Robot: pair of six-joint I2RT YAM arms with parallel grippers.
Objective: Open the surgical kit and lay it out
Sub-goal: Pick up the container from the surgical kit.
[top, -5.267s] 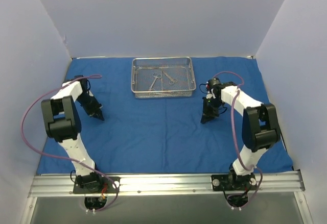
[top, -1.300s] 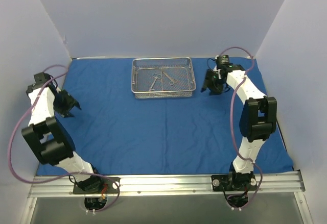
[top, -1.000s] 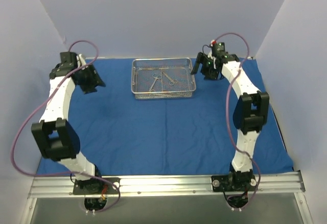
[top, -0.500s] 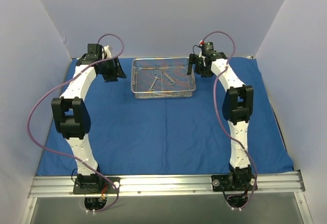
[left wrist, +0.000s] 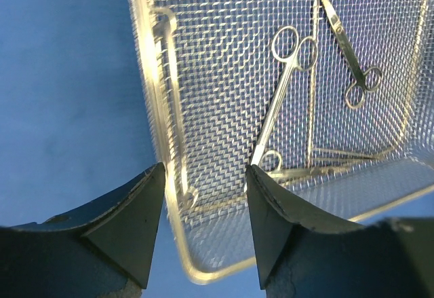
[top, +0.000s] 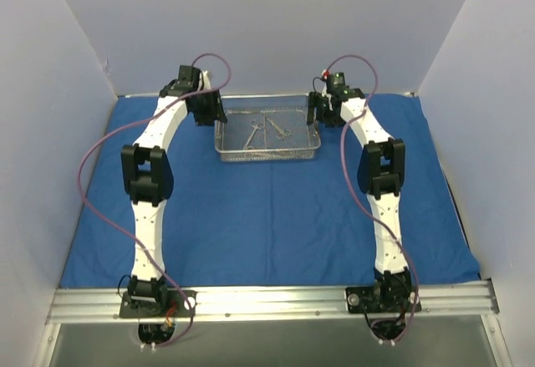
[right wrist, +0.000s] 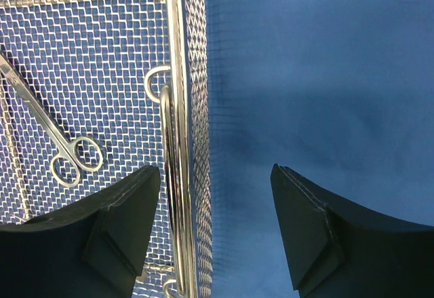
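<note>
The royal-blue cloth [top: 267,216] lies spread flat over the table. At its back centre stands the silver wire-mesh tray [top: 267,156], holding scissors [top: 253,133] and other thin steel instruments [top: 278,127]. My left gripper [top: 215,117] is open at the tray's left end, and the end wall with its handle [left wrist: 169,101] sits between the fingers [left wrist: 132,227] untouched. A pair of scissors [left wrist: 283,94] lies just beyond. My right gripper [top: 316,115] is open astride the tray's right end; the wall and handle [right wrist: 178,142] lie close to its inner finger [right wrist: 122,227].
White walls close in the back and both sides of the table. A metal rail [top: 267,300] with both arm bases runs along the near edge. Both arms reach far forward, arching over the cloth on either side of the tray.
Both arms have swung from the outer sides of the cloth inward and back to the tray's two ends. The right jaws have opened wide. The tray has not moved.
</note>
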